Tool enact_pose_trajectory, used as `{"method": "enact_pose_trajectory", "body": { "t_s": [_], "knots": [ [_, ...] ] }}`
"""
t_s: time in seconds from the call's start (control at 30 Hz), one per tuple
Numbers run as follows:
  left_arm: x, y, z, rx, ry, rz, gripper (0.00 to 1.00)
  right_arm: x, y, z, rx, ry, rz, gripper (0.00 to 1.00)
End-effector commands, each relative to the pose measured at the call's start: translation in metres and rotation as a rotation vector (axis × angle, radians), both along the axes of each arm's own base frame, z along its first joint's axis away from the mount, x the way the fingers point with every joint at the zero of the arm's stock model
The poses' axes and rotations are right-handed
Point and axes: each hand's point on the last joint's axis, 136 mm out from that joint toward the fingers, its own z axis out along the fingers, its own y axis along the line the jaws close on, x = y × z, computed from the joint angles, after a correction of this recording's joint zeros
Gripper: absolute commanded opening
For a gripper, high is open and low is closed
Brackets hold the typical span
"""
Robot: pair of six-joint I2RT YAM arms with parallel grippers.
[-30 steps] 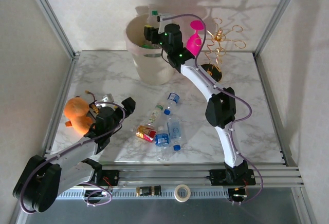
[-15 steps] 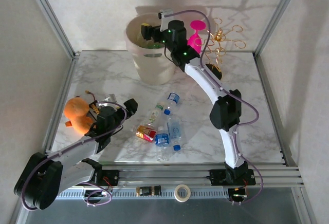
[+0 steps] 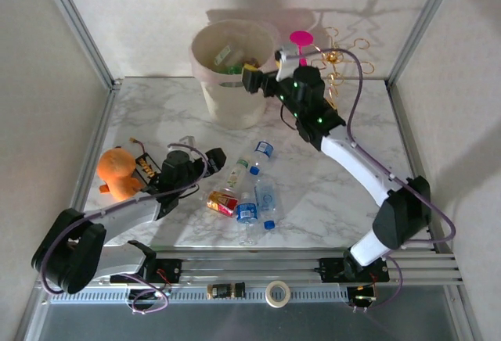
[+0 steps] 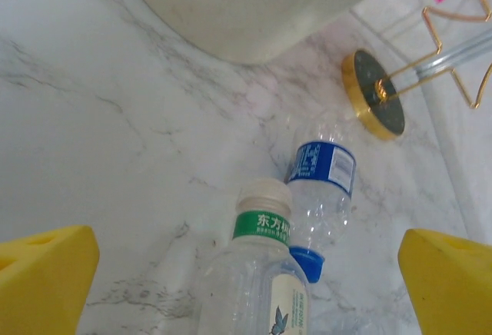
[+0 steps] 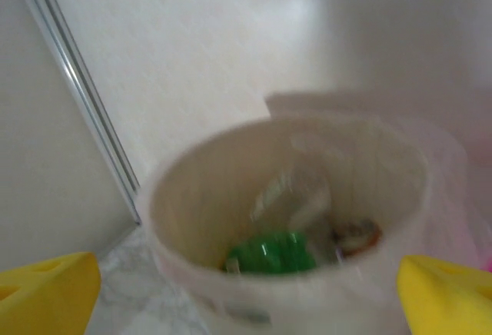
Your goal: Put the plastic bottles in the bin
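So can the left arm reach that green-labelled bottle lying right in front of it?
Probably yes: its open fingers point straight at the green-labelled bottle, with just bare table between them.

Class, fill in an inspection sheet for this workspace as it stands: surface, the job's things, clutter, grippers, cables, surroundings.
Surface: marbled table top, no spill seen.
Job's things: bin upright at the far edge, bottles inside, a green one among them; four plastic bottles lying clustered mid-table.
Clutter: orange plush toy at left; pink goblet and gold wire stand right of the bin; tape roll on the front ledge.
Grippers: left gripper open, low, facing the cluster; right gripper open, empty, beside the bin's rim.
Cables: purple cable looped along each arm, no snag seen.
Surroundings: white walls, metal frame posts.
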Motion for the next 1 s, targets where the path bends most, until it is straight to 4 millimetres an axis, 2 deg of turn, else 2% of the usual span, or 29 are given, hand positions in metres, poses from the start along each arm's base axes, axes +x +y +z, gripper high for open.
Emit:
{"method": "enact_pose_trajectory", "body": {
  "t_s": [0.0, 0.1, 0.33, 0.43, 0.5, 0.67, 0.97],
  "knots": [
    [-0.003, -0.018, -0.009, 0.043, 0.049, -0.076, 1.0, -0.013, -0.022, -0.015, 0.044, 0.017, -0.074, 0.99],
    [-0.008, -0.029, -0.016, 0.083, 0.074, -0.112, 0.99, -0.025, -0.047, -0.05, 0.016, 0.086, -0.159, 0.99],
    [-0.035, -0.039, -0.041, 0.286, 0.15, -0.208, 1.0, -0.054, -0.091, -0.139, -0.008, 0.268, -0.298, 0.99],
    [-0.043, -0.046, -0.048, 0.358, 0.168, -0.246, 1.0, -0.064, -0.108, -0.172, 0.084, 0.347, -0.374, 0.99],
    [-0.045, -0.053, -0.05, 0.386, 0.169, -0.268, 1.0, -0.072, -0.109, -0.192, 0.194, 0.397, -0.373, 0.99],
    [-0.041, -0.072, -0.046, 0.449, 0.141, -0.297, 1.0, -0.079, -0.113, -0.227, 0.294, 0.473, -0.395, 0.99],
    [-0.026, -0.084, -0.054, 0.517, 0.151, -0.275, 1.0, -0.077, -0.109, -0.245, 0.251, 0.533, -0.406, 0.99]
  ]
}}
